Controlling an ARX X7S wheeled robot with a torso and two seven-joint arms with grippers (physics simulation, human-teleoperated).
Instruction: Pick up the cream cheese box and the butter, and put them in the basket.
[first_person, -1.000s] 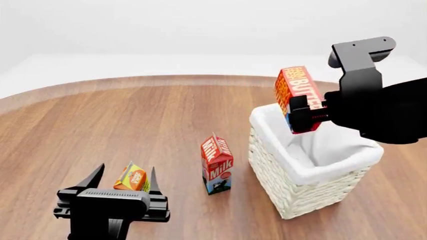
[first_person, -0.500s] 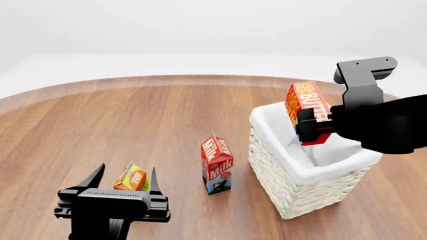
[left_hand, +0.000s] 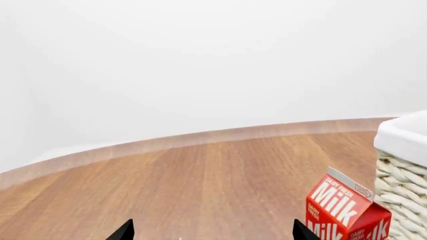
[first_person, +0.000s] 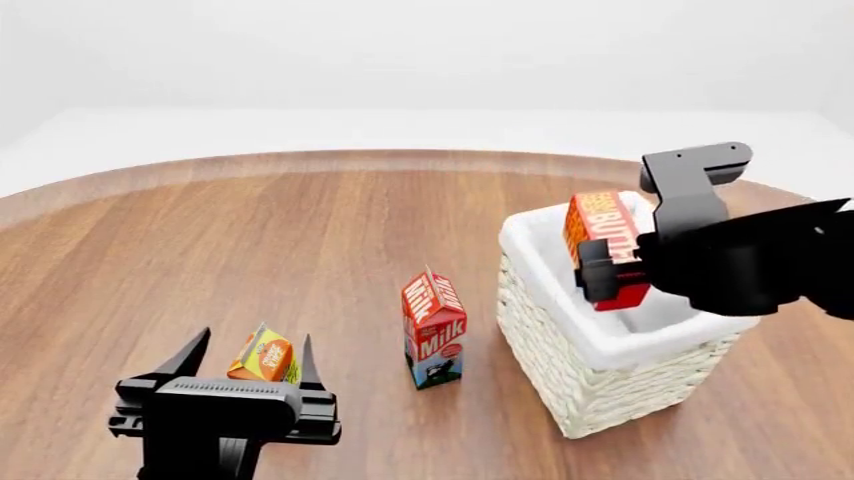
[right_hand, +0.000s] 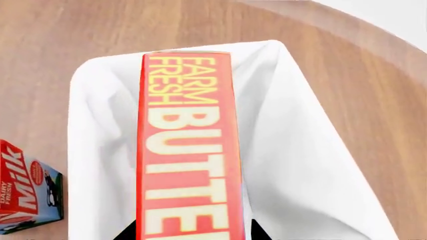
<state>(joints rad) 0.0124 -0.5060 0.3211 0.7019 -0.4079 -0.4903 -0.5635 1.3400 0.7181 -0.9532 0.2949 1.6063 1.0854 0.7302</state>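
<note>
The right tool (first_person: 603, 272) is clamped on the butter (first_person: 603, 232), holding it on end over the open mouth of the basket (first_person: 607, 385) — its lower part sits below the cloth-lined rim, and the wrist view shows the white liner on both sides of the box. The basket stands toward the worktop's (first_person: 267, 240) right side, with the milk carton (first_person: 433, 327) just beside it. The left tool (first_person: 251, 365) hangs spread wide and empty near the front edge, a small orange carton (first_person: 264, 355) showing between its fingers.
</note>
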